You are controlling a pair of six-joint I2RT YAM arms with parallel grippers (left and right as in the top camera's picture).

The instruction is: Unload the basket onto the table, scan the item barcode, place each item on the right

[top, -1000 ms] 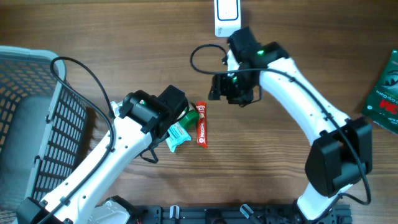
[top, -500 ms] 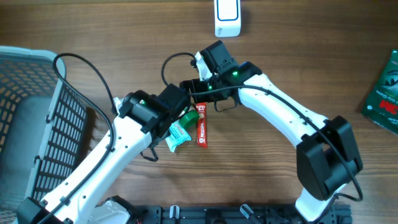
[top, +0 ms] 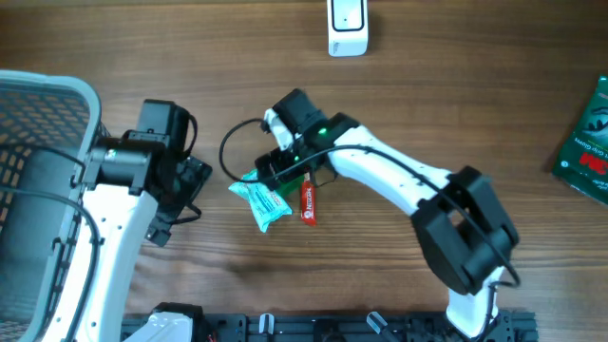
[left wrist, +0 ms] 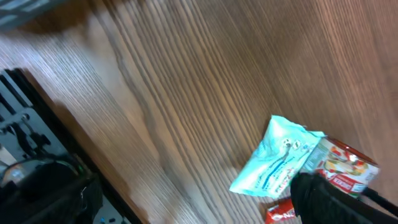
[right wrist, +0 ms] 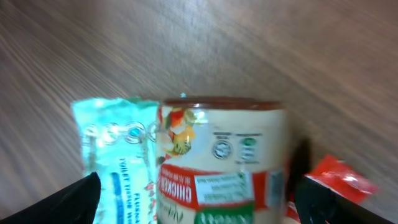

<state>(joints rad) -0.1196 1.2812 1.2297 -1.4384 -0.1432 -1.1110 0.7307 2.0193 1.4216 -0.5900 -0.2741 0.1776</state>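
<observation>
The right claw (top: 280, 171) is positioned near the middle of the table (top: 427, 95), directly over a food can (right wrist: 221, 162). In the right wrist view its jaws are spread wide, one fingertip (right wrist: 87, 196) on each side of the can, and a gap shows on both sides. The claw is released and grips nothing.

The can lies between a teal packet (top: 261, 199) and a red packet (top: 308, 198). The teal packet touches or overlaps the can on one side. The red packet is just beside it on the other. In the overhead view the can is mostly hidden beneath the right claw.

The left claw (top: 190, 185) is well apart from these items, close to the wire basket (top: 38, 104) at the left edge. It is released and holds nothing.

The white scanner (top: 347, 27) sits at the far edge of the table, well apart from the can. A green bag (top: 587, 142) lies at the right edge.
</observation>
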